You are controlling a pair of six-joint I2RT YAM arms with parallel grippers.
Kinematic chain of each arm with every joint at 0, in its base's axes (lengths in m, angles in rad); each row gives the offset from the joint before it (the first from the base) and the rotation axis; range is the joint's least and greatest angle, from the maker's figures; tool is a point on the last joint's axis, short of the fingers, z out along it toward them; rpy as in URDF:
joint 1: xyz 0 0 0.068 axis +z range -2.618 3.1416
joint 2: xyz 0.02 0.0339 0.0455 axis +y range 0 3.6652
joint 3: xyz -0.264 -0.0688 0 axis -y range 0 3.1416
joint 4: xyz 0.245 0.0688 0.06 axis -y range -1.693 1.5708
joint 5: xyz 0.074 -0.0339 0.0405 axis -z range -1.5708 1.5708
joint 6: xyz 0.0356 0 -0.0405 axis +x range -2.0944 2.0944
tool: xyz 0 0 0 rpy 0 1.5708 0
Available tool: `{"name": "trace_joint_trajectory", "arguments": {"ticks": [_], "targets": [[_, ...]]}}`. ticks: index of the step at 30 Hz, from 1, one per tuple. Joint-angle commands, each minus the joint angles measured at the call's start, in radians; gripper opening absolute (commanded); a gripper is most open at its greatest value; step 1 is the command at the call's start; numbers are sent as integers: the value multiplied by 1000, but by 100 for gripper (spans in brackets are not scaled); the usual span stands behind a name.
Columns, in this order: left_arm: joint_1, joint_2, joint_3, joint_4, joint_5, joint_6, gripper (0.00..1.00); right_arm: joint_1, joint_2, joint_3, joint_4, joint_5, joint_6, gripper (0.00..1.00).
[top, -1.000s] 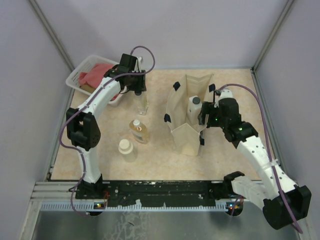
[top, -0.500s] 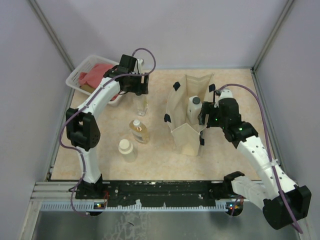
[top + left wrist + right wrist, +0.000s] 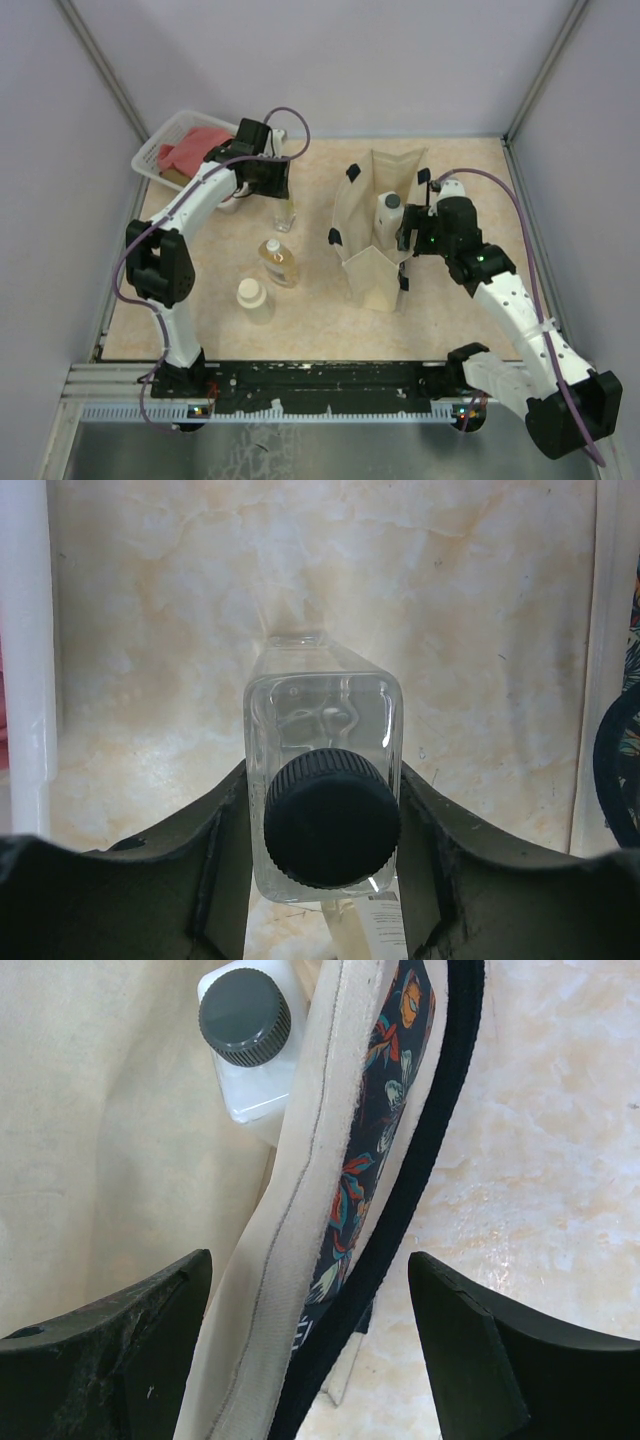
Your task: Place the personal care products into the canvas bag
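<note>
A marbled beige worktop (image 3: pixel 330 320) lies between plain lilac walls. The soft canvas bag (image 3: pixel 368 270) stands open, its stitched rim and black strap (image 3: pixel 435 1140) between the spread fingers of the right end effector (image 3: pixel 310 1350). Just ahead of them, inside the bag, sits the white bottle (image 3: pixel 255 1080) with a ribbed dark cap. The left end effector (image 3: pixel 325 820) pinches the square clear bottle (image 3: pixel 325 710) by its glassy sides. Toward the arm bases from it sit the amber bottle (image 3: pixel 278 265) and the squat cream bottle (image 3: pixel 253 298).
</note>
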Motion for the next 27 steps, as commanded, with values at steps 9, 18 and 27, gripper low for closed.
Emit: {"name": "trace_joint_trajectory", "arguments": {"ticks": [9, 18, 27], "targets": [[0, -307, 4, 199, 164, -51, 0, 0, -10, 15, 7, 34, -34, 80], [-14, -471, 55, 405, 422, -161, 0, 0, 5, 26, 1, 42, -30, 80], [-183, -387, 151, 460, 437, -149, 0, 0, 13, 35, -13, 55, -30, 80]]}}
